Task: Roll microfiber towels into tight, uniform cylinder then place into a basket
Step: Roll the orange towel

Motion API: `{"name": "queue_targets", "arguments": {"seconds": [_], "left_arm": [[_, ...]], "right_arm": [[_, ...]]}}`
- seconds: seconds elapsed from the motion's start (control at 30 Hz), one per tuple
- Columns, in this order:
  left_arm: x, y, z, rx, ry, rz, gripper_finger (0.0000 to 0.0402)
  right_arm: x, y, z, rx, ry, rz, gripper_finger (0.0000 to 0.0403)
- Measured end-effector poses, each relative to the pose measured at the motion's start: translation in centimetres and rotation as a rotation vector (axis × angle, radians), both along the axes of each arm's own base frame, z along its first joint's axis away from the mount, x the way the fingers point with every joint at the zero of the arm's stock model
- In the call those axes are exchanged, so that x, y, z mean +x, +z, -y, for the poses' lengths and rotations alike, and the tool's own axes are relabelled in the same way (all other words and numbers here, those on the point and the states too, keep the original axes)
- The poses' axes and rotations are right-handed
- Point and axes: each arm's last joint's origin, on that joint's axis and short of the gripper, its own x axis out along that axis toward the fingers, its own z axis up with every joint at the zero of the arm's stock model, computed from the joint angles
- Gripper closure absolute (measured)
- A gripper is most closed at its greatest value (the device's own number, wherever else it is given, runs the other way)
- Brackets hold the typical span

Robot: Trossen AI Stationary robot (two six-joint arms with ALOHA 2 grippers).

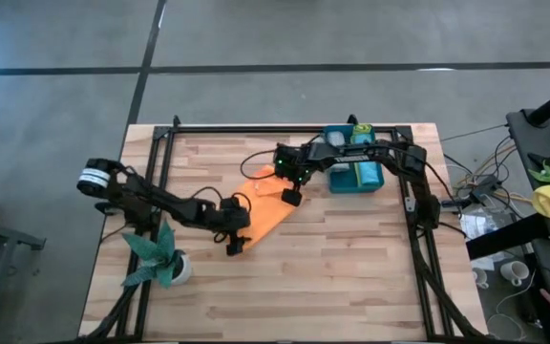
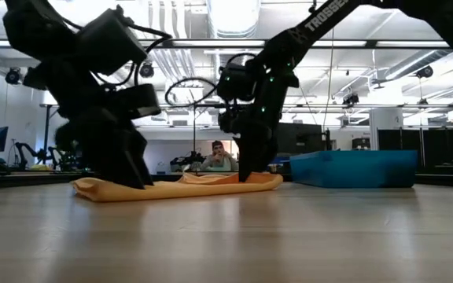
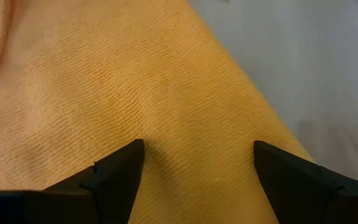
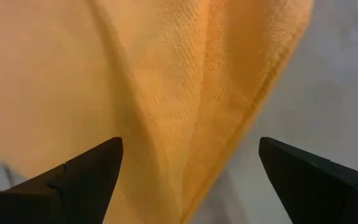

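You have a wooden table (image 1: 351, 277) with one orange towel (image 1: 267, 205) lying mostly flat near its middle, a fold or ridge running along it, not yet a cylinder by the look of it. One basket (image 1: 369, 178), teal-blue, sits just right of the towel toward the far edge, with what seem to be other cloths in it; you cannot count them from here. One potted plant (image 1: 160, 260) stands at the near left.

Both arms are down on the towel. Your left gripper (image 1: 234, 241) is at its near left corner, fingers spread with cloth between them but not pinched. Your right gripper (image 1: 292, 196) is at the towel's right edge, jaws wide apart over a raised fold, also holding nothing.

The main risk, as I judge it: if you close on a single layer at one end only, the roll will start skewed and come out cone-shaped or loose. Pressing the open fingers down and dragging could bunch the cloth instead of turning it. The right arm also works close to the basket; a wide sweep could nudge it.
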Motion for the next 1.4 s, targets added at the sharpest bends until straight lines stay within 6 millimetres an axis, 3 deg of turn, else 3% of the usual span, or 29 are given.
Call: {"name": "queue_targets", "arguments": {"seconds": [0.2, 0.33, 0.7, 0.93, 1.13, 1.27, 1.4], "left_arm": [[-0.9, 0.5, 0.1, 0.020, -0.056, -0.051, 0.0117], [-1.0, 0.6, 0.1, 0.024, -0.060, -0.053, 0.0117], [-1.0, 0.6, 0.0, 0.038, -0.050, -0.051, 0.0117], [-0.9, 0.8, -0.1, 0.064, -0.036, -0.043, 0.0117], [-0.5, 1.1, -0.2, 0.074, -0.041, -0.029, 0.0117], [-0.5, 1.1, -0.3, 0.073, -0.037, -0.029, 0.0117], [-0.5, 1.1, -0.4, 0.073, -0.031, -0.028, 0.0117]], "right_arm": [[0.1, -0.7, 0.4, 0.037, -0.042, -0.009, 0.0035], [0.3, -0.7, 0.2, 0.064, -0.053, 0.003, 0.0070], [1.5, -0.6, -0.9, 0.139, -0.154, 0.109, 0.0253], [1.2, -0.1, -0.8, 0.163, -0.239, 0.040, 0.0383], [1.8, 2.0, -0.4, 0.178, -0.389, 0.028, 0.0392], [2.8, 3.2, -1.2, 0.199, -0.426, 0.073, 0.0393], [3.9, 2.0, -1.9, 0.205, -0.421, 0.042, 0.0394]]}}
